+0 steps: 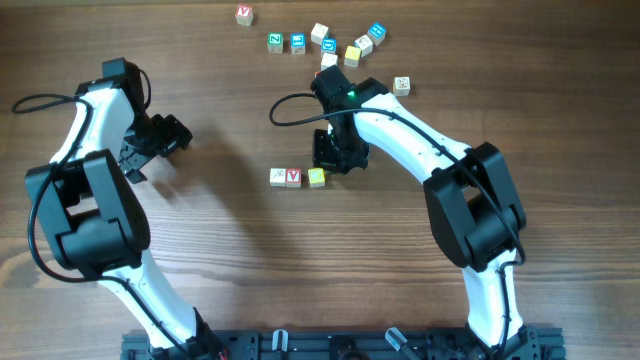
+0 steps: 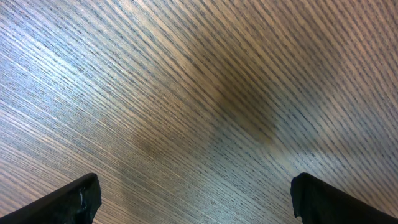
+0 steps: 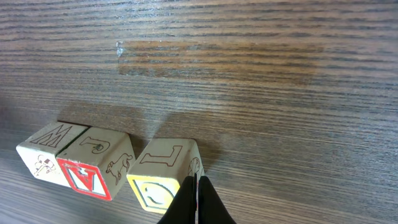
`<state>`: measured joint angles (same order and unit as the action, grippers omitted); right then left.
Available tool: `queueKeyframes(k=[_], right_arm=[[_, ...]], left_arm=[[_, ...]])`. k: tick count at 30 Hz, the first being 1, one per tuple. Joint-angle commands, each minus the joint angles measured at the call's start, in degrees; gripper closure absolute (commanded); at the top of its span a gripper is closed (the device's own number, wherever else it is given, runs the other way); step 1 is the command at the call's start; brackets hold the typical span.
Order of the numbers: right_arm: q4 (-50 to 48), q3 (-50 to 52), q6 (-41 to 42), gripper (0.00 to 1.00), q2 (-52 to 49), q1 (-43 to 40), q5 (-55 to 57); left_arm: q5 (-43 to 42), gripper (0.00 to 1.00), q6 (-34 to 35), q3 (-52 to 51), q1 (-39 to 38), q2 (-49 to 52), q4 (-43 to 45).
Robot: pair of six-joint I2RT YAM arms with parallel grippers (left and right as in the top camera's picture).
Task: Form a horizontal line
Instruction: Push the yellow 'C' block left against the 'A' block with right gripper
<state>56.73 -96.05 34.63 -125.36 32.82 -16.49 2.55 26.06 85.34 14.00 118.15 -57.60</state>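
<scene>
Three letter blocks form a short row mid-table: a plain block [image 1: 278,176], a red-faced block [image 1: 293,177] and a yellow-faced block [image 1: 316,177]. In the right wrist view they show as the plain block [image 3: 43,151], red block [image 3: 93,162] and yellow block [image 3: 163,176], the yellow one slightly apart and turned. My right gripper [image 3: 196,196] is shut and empty, its tips touching the yellow block's right side; overhead it sits just above the row [image 1: 338,152]. My left gripper [image 2: 196,199] is open and empty over bare wood at the left [image 1: 165,135].
Several loose letter blocks lie at the back: a red one [image 1: 244,14], a green one [image 1: 275,41], blue ones [image 1: 298,42] [image 1: 376,33], a yellow one [image 1: 352,55] and several plain ones [image 1: 401,85]. The right arm's cable loops by the row.
</scene>
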Motion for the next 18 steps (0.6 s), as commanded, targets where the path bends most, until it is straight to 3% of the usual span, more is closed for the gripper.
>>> queueKeyframes(k=[1,14,18], right_arm=[[1.11,0.20,0.31,0.96,0.11,0.02,-1.57],[2.71,0.20,0.22,0.96,0.11,1.81,-1.09],[2.38,0.20,1.57,0.95,0.11,1.66,6.14]], left_arm=[[0.55,0.00,0.11,0.00,0.15,-0.50,0.00],[0.55,0.00,0.11,0.00,0.15,-0.50,0.00],[0.55,0.00,0.11,0.00,0.15,-0.50,0.00]])
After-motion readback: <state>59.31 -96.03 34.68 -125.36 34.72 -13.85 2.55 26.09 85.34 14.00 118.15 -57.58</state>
